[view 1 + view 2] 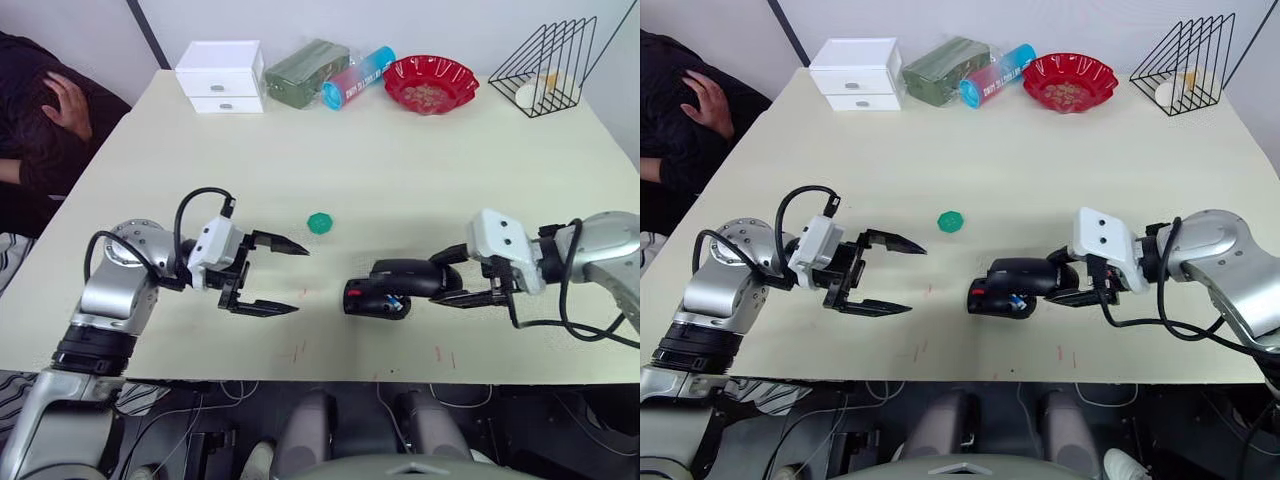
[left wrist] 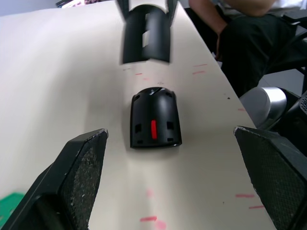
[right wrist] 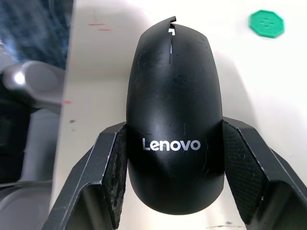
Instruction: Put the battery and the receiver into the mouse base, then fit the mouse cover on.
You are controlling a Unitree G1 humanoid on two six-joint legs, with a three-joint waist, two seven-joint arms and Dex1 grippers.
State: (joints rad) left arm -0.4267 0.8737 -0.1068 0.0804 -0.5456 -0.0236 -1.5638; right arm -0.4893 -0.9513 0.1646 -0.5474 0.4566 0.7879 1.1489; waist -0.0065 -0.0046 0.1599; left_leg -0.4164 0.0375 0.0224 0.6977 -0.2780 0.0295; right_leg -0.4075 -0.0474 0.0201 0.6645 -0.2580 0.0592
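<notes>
Two grippers flank the black oval mouse base with a red patch point(image 1: 376, 298) on the beige table point(image 1: 400, 170). Left gripper point(image 1: 282, 277), left of the base, fingers spread wide, empty. Small green toothed disc point(image 1: 319, 223) beyond the base. Right gripper point(image 3: 170, 167) pinches the smooth black curved mouse cover point(image 3: 174, 115), over the table to the right of the base.

The mouse cover point(image 3: 175, 120) is smooth black plastic with a faint sheen and fine scratches; the right hand's point(image 3: 175, 187) finger pads point(image 3: 115, 179) look grainy; the desk point(image 1: 400, 170) is matt.
</notes>
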